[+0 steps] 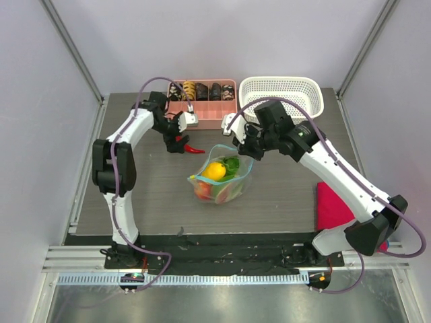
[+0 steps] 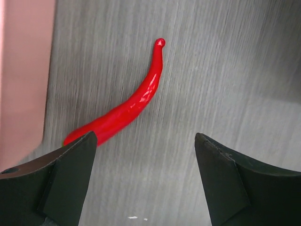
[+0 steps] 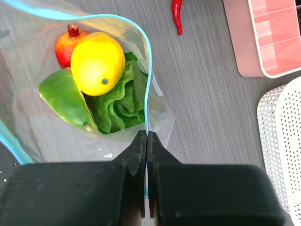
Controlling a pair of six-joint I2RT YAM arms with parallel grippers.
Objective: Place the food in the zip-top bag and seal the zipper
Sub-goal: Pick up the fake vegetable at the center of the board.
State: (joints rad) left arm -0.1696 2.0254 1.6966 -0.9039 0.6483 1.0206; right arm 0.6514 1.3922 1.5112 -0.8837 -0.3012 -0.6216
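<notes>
- The clear crinkly zip-top bag (image 1: 246,176) stands open-mouthed on the grey table, near its middle.
- Inside the bag are a round yellow plastic lemon (image 3: 98,63), ruffled green toy lettuce (image 3: 120,106), a smooth green pepper piece (image 3: 66,99) and a red round fruit with a small crown (image 3: 66,44).
- My right gripper (image 3: 146,136) is clenched on the bag's thin light-blue zipper strip (image 3: 147,61) at the bag's far right corner. The jaws are pressed flat together with the strip between them.
- My right arm stretches on a diagonal from the right of the bag, its wrist dipped to the rim.
- The glossy red plastic chili (image 2: 134,103) is the one food piece outside. It lies flat on the table just beyond the bag's far left corner.
- My left gripper (image 2: 146,141) hangs released over the chili, on the bag's far left side, jaws spread wide. This arm is clearly the nearer one.
- The chili's long axis runs slantwise across my opening. Its thick end sits by one finger and its thin tip points away, so I judge it off-centre. I would want to shift toward that thick end before closing.
- My left arm is bent at the elbow, wrist pointing down.
- Beyond the bag, past the chili, stands the pink compartment tray (image 1: 212,116). The white lattice basket (image 1: 281,81) stands beside that tray, beyond the bag's right side.
</notes>
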